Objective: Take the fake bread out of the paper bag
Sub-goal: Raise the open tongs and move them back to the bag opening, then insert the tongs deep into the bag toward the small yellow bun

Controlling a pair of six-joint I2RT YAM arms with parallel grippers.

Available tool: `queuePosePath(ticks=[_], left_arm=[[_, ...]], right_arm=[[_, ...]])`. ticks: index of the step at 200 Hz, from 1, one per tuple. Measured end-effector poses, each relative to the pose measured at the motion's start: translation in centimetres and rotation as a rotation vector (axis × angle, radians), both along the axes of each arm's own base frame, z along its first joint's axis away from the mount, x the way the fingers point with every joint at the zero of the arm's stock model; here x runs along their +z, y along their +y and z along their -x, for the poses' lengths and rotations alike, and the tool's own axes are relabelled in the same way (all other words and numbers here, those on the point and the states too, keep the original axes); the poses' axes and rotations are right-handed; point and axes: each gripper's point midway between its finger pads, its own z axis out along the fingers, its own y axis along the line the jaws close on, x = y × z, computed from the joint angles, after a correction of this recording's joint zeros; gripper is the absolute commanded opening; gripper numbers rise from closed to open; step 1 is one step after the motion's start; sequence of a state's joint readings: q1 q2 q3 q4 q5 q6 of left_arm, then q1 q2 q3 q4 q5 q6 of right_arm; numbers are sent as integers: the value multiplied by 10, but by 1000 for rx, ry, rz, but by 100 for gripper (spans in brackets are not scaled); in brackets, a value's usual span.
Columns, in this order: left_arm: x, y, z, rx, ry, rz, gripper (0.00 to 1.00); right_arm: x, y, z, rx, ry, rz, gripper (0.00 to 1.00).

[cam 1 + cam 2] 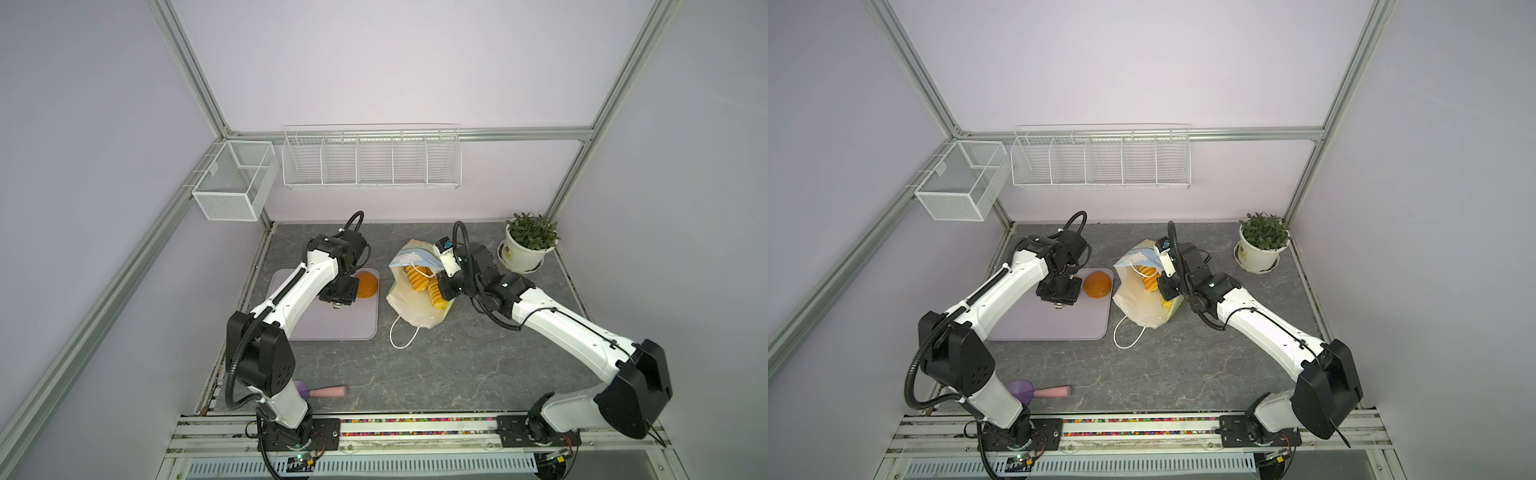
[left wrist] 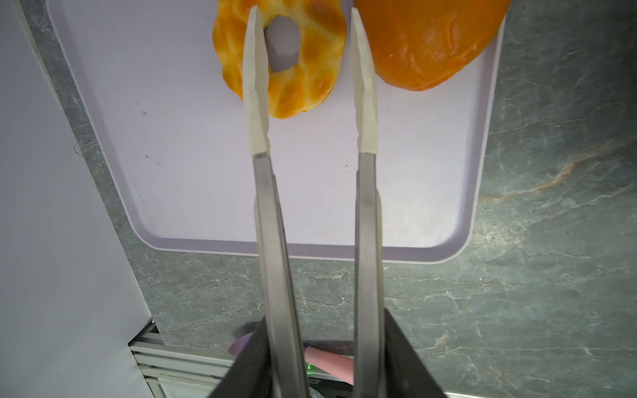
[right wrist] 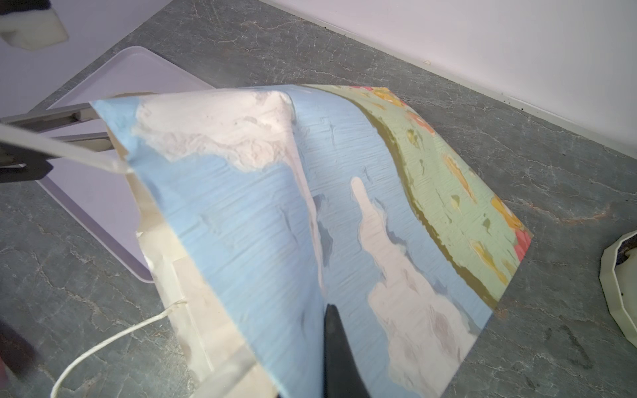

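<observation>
Left pincer parted over braided ring, mostly hidden in top views.

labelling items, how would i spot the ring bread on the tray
Find the lilac tray left of the bag. At its far end, the ring, under the left gripper, has a hole, unlike the bun beside it.

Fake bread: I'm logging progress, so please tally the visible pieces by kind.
Braided ring, on the tray: 1
Round bun, on the tray: 1
Ridged loaves, showing in the paper bag: 2
Total: 4
</observation>
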State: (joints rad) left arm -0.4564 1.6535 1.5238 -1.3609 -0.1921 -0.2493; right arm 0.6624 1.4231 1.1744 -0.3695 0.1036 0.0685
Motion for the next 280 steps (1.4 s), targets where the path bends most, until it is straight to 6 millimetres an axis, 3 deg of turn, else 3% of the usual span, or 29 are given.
queuePosePath(ticks=[36,96,143,177,205,232,254,280], left_arm=[[21,-1,10,-2,-56,63,29],[91,-14,57,-63,-262,330,23],[127,-60,112,-196,-330,582,29],[127,-111,138,-291,-287,701,29],[97,-157,127,-240,-239,770,32],[63,-183,102,-133,-224,774,34],[61,-197,77,-35,-268,848,34],[62,-196,46,112,-323,957,34]], right_arm=[[1,0,0,-2,2,-1,7],[2,1,-3,-8,8,-4,7],[5,1,-7,-17,5,-9,7],[6,1,-7,-21,5,-12,7],[6,1,-7,-33,11,-21,7],[6,0,-8,-53,17,-32,7],[7,0,-9,-65,21,-42,7],[7,0,-9,-76,24,-56,7]])
